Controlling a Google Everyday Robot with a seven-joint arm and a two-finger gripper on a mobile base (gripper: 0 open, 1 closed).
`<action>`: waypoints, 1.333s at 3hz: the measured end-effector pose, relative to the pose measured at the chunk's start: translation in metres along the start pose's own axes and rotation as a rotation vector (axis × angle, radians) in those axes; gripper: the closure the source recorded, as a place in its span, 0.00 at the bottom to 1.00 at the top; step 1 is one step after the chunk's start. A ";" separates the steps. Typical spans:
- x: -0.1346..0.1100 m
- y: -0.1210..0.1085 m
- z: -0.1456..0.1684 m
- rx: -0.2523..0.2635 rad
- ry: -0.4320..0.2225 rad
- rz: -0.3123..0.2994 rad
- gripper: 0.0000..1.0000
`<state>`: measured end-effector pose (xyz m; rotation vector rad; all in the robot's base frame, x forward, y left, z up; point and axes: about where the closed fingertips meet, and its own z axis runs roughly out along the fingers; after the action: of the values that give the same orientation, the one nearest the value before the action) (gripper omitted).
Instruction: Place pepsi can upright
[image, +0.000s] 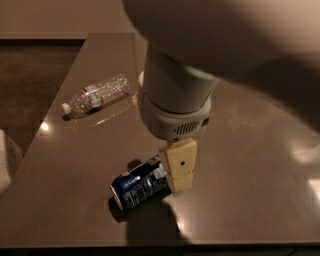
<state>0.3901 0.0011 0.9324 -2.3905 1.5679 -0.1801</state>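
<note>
One pepsi can (139, 183) lies on its side in the lower middle of the worktop (250, 195). Its length runs from about 8 o'clock to 2 o'clock, and the white label panel faces up near the 2 o'clock end. It is not yet upright. One pincer (181, 176) shows as a cream-coloured block pointing down at the can's 3 o'clock, right against the can's upper end. I cannot tell whether it touches the can, but it is released. It hangs from the robot's one arm (175, 100), a broad pale cylinder with a vented grey collar that rises toward 12 o'clock. The arm fills the top and right of the view and hides the worktop behind it. One clear plastic bottle (97, 95) lies on its side at about 11 o'clock from the can, well apart from it, with its white cap pointing toward 8 o'clock. A dark shadow falls on the worktop at the can's 6 o'clock. At 9 o'clock, off the worktop's edge, a white object (7, 162) is cut off by the frame.
</note>
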 end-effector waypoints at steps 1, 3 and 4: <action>-0.020 0.006 0.019 -0.046 0.027 -0.059 0.00; -0.040 0.016 0.055 -0.147 0.047 -0.130 0.00; -0.044 0.021 0.065 -0.172 0.054 -0.148 0.00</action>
<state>0.3701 0.0440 0.8657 -2.6578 1.4832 -0.1456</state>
